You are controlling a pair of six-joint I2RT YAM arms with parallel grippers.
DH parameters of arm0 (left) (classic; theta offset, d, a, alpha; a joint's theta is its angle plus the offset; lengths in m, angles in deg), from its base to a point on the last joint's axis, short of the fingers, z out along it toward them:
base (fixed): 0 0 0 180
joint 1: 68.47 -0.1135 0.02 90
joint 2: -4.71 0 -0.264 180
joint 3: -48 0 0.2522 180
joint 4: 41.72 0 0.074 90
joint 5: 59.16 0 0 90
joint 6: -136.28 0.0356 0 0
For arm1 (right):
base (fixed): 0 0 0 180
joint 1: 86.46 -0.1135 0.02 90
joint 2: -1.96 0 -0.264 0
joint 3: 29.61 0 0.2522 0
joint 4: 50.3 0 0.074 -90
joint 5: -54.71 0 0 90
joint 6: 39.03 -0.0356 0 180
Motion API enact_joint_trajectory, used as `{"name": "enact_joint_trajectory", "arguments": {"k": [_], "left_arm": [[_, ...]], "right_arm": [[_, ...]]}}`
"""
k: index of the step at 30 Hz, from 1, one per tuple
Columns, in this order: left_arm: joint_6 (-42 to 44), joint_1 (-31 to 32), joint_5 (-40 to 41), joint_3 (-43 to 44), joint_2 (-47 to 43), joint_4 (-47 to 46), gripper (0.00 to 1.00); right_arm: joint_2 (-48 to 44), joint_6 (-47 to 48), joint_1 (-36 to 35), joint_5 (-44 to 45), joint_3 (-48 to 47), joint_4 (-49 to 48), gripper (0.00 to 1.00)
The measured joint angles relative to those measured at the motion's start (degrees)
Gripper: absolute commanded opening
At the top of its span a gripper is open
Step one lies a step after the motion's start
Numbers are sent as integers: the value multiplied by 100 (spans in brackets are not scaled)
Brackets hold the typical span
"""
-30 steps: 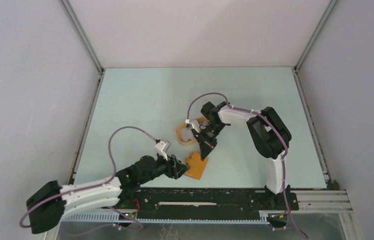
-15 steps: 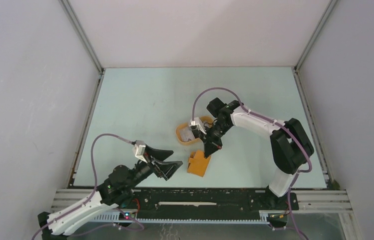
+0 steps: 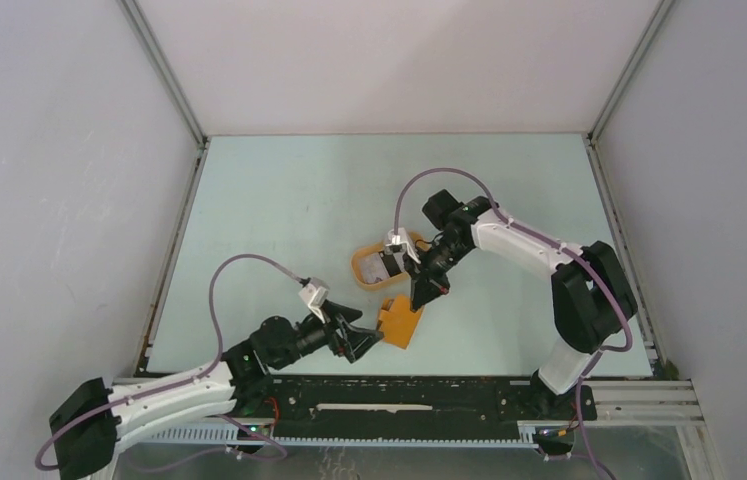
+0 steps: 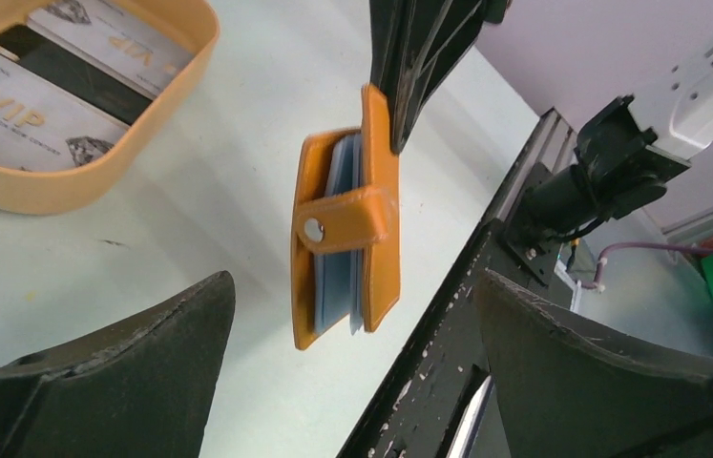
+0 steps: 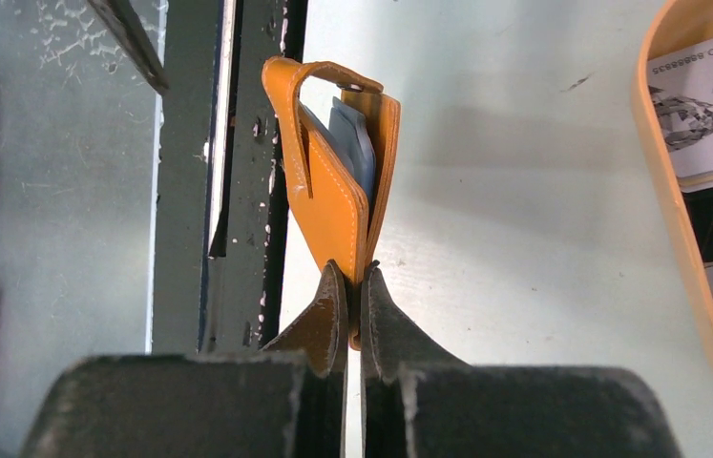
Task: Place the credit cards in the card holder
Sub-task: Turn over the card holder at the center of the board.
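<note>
Jaws of the right gripper are clenched on one edge of the card holder, pinching its orange-brown leather between the two dark tips; the rest of the holder stands free beyond the jaws; in the top view the holder sits near the front edge of the table, just in front of the orange tray, and whether it touches the table cannot be told.

Bluish credit cards show between the two flaps of the card holder, their edges stacked close together; the tab runs across the open side from one flap to the other, and its small snap button shows at the tab's end; from the right wrist the same tab arches over the top of the cards.

Jaws of the left gripper are released and spread wide, with nothing between them; they face the holder from near, apart from it; in the top view the left gripper lies low beside the holder's left side, while the right gripper comes down on it from behind.

More credit cards lie flat inside the tray; pale grey ones printed VIP and a dark one between them; the right wrist view catches the tray's rim and those cards at its right edge.
</note>
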Motion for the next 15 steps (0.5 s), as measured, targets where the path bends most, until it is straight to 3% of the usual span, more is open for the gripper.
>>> {"name": "enact_joint_trajectory", "arguments": {"k": [6,15], "left_arm": [[87,0,-345,0,1250,-752,98],[98,-9,-802,0,2332,-1552,77]], "right_arm": [[-87,13,122,-177,0,46,0],[-90,0,212,-428,0,114,0]]}}
